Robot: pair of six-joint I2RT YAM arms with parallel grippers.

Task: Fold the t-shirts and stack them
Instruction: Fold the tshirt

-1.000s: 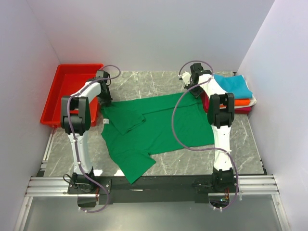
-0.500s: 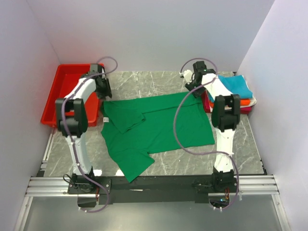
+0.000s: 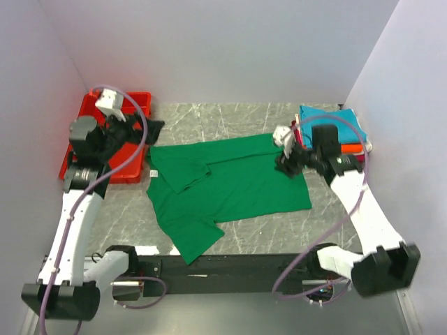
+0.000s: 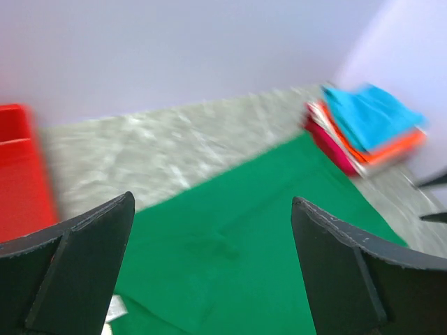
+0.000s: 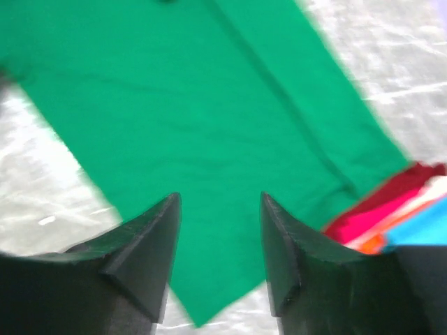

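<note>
A bright green t-shirt (image 3: 230, 185) lies spread on the marble table, one sleeve folded over near its left end and a white label (image 3: 154, 175) showing. My left gripper (image 3: 149, 130) hovers off the shirt's far left corner, open, with nothing between its fingers (image 4: 77, 265); below it the green t-shirt (image 4: 244, 258) shows. My right gripper (image 3: 286, 165) hangs over the shirt's right end, open and empty, the green t-shirt (image 5: 195, 105) beneath its fingers (image 5: 143, 251). Folded t-shirts (image 3: 335, 129) are stacked at the far right, teal on top.
A red plastic tray (image 3: 84, 150) stands at the far left, partly under my left arm. White walls close in the back and both sides. The folded stack (image 4: 370, 118) shows teal, orange and red layers (image 5: 401, 213) beside the green shirt's right edge.
Both grippers opened and came away from the green shirt's far edge. The left arm swung up and left over the tray; the right arm pulled up and toward the front. The shirt stayed flat.
</note>
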